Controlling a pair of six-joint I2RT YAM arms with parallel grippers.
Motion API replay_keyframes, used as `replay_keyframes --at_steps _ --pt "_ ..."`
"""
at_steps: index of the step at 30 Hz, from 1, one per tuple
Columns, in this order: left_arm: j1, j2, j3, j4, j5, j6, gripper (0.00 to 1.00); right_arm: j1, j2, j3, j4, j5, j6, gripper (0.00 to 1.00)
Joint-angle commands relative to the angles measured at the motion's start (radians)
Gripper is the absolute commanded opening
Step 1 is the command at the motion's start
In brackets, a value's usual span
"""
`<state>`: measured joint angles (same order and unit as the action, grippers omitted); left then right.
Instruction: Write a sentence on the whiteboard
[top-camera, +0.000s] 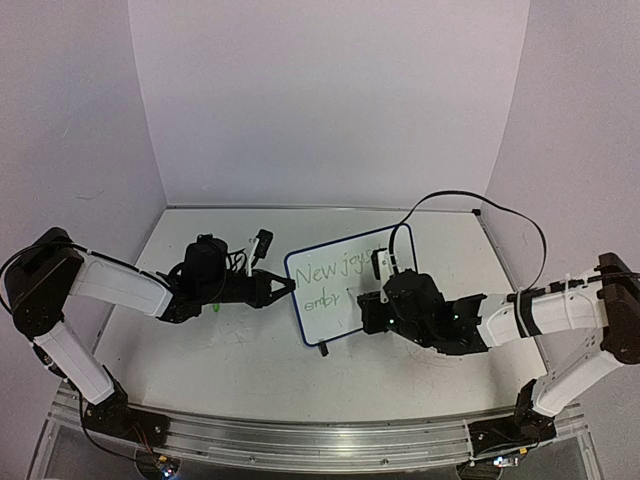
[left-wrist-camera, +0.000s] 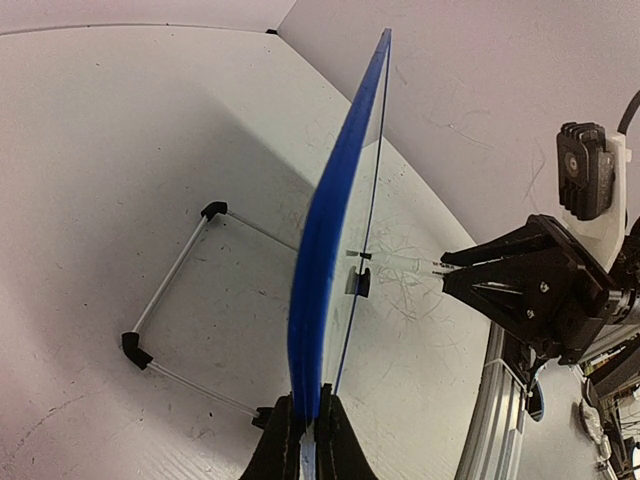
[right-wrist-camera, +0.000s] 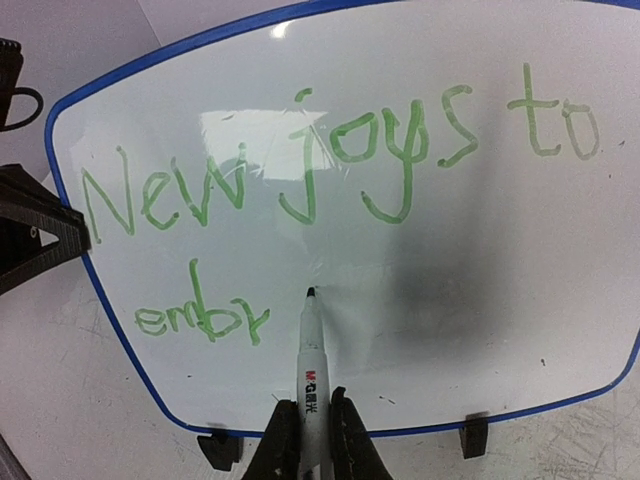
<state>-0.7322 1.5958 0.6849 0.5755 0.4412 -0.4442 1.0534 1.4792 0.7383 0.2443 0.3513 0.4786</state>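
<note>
1. The whiteboard (right-wrist-camera: 500, 270) was stood upright on the table (top-camera: 230, 350) between the two arms; its rim on the left arm's side was clamped by the left jaws; the right jaws were shut on a marker (right-wrist-camera: 311, 375).
2. The marker's long axis was pointed straight out from the right jaws at the board face; its tip was set just right of "embr", so the unfinished sentence (right-wrist-camera: 340, 185) was judged to run on rightwards; contact could not be told.
3. The face was glossy and glare-streaked; the rim blue and round-cornered; the feet (right-wrist-camera: 473, 435) black; the ink thin and green; the table scuffed and matte.
</note>
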Motion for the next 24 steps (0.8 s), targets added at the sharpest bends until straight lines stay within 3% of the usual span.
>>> replay_keyframes --at_steps 1,24 --pt "-0.004 -0.021 0.003 -0.049 -0.009 0.016 0.00 -0.001 0.010 0.005 0.029 -0.002 0.007 0.00" --pt "-0.004 -0.020 0.006 -0.052 -0.009 0.022 0.00 0.001 0.033 0.005 0.028 -0.083 -0.004 0.00"
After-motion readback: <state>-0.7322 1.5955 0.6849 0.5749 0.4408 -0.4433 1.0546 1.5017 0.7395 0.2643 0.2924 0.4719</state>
